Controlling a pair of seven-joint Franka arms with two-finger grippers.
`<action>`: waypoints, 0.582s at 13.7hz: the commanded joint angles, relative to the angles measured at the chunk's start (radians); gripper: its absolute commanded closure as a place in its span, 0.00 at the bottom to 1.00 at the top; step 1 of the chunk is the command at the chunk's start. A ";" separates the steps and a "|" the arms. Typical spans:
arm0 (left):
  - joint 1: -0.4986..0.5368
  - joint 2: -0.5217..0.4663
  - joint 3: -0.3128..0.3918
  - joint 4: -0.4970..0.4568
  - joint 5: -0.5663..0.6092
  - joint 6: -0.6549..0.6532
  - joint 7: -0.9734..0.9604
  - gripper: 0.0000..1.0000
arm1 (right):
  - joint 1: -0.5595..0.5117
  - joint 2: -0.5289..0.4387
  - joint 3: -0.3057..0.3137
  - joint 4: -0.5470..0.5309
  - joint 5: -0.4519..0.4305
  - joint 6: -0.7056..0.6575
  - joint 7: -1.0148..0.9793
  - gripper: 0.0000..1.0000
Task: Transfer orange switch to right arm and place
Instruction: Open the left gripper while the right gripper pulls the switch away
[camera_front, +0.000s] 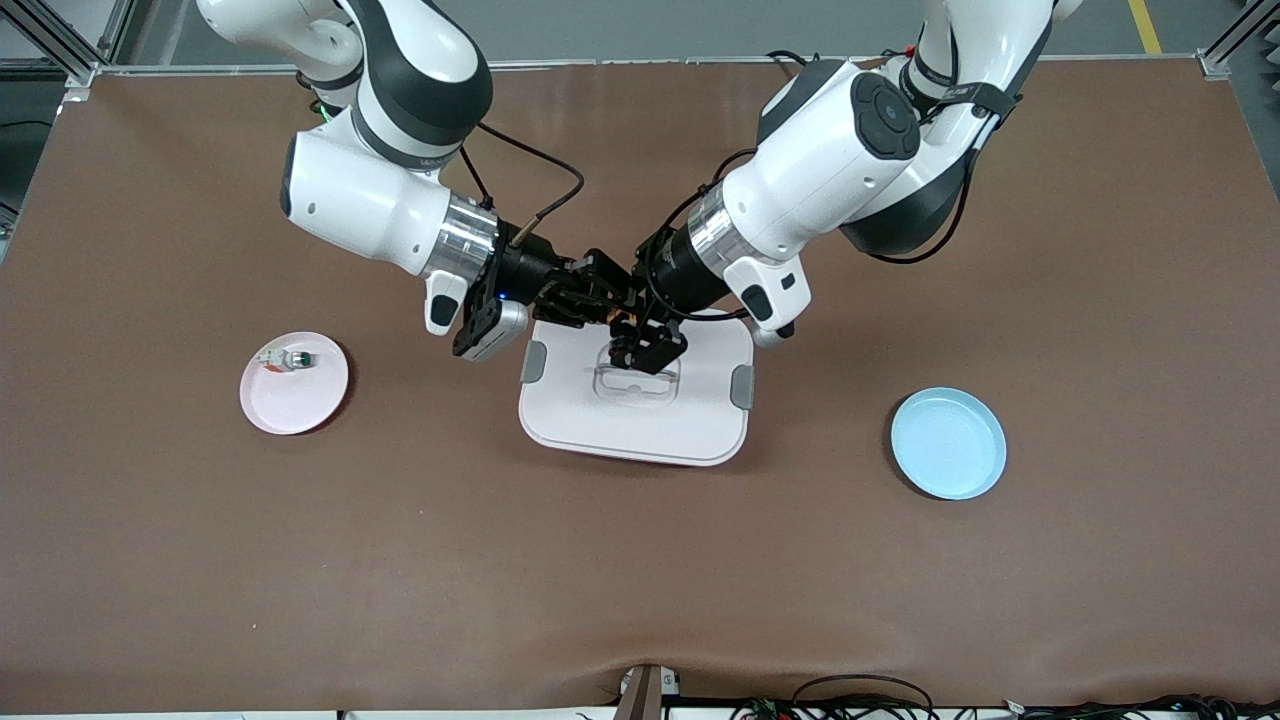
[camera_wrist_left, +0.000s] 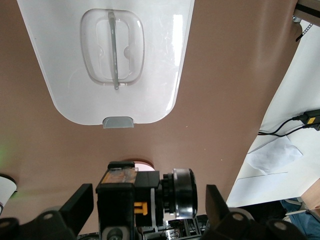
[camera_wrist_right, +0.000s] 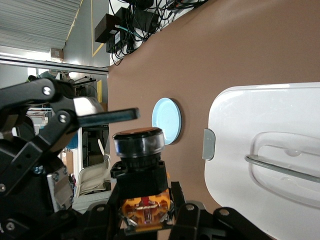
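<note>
Right gripper (camera_front: 612, 300): just above the frame's centre in the front view, over the top edge of the white lidded box (camera_front: 640, 420); fingers pinching the orange switch (camera_wrist_right: 142, 172).
Orange switch: in the air between the two grippers, clamped by its black body, round cap pointing out.
Left gripper (camera_front: 640, 345): meets the right one over the box; fingers (camera_wrist_left: 80, 205) spread wide either side of the switch, not touching it.
Pink plate (camera_front: 318, 398): centre left, carrying a small white switch with a green cap (camera_front: 285, 359).
Blue plate (camera_front: 948, 443): centre right.
</note>
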 joint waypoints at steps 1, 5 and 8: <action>0.000 0.007 0.002 0.013 0.001 0.009 0.002 0.00 | -0.012 0.007 0.000 0.019 -0.051 -0.020 0.020 1.00; 0.006 0.006 0.007 0.011 0.013 0.007 0.002 0.00 | -0.070 0.007 0.000 0.024 -0.274 -0.120 0.001 1.00; 0.016 0.006 0.007 0.004 0.031 0.004 0.002 0.00 | -0.159 0.001 -0.001 0.024 -0.403 -0.293 -0.198 1.00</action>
